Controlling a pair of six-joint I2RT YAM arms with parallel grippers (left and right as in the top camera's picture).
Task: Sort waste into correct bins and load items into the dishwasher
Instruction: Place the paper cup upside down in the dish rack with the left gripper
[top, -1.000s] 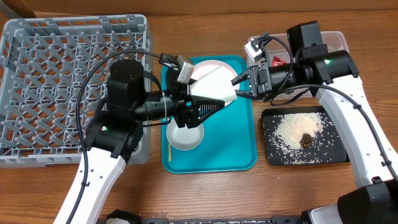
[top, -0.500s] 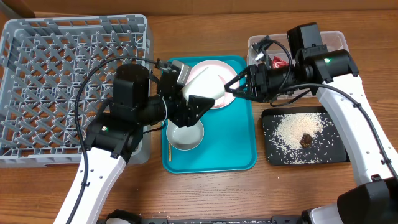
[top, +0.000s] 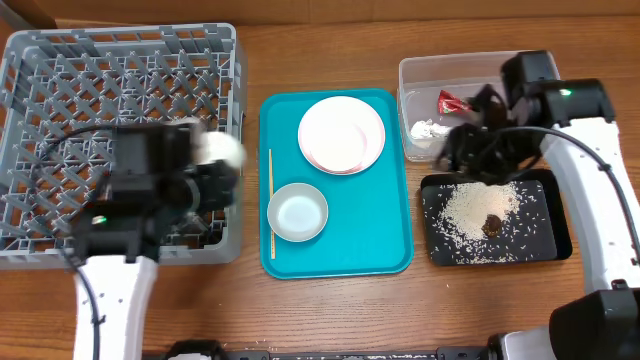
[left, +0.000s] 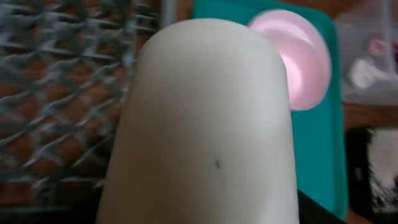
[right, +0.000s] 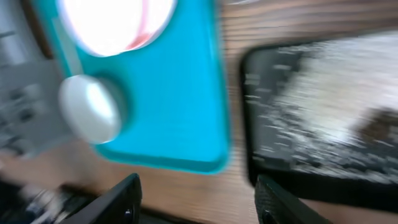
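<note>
Your left tool (top: 212, 165) pinches the white cup (left: 205, 124) over the grey rack (top: 60, 60) at its 3 o'clock edge, so lower it slowly and let go only when it stands steady, while your right tool (right: 199, 199) hangs spread.

A teal tray (top: 340, 245) lies flat on the wooden worktop (top: 330, 310), between the left jaws and the right jaws and apart from both. It is rectangular, with rounded corners and a low raised rim. Inside it, a thin yellow stick (top: 271, 200) lies straight along the long edge nearest the left jaws, just inside the rim. In the right wrist view, which is blurred, a bare strip of the brown wood grain shows between the right jaws, and the tray's corner sits just ahead of them. Beyond the left jaws, at the worktop's far corner, a dark brown shape (top: 25, 12) is cut off by the frame; what it is cannot be told.
</note>
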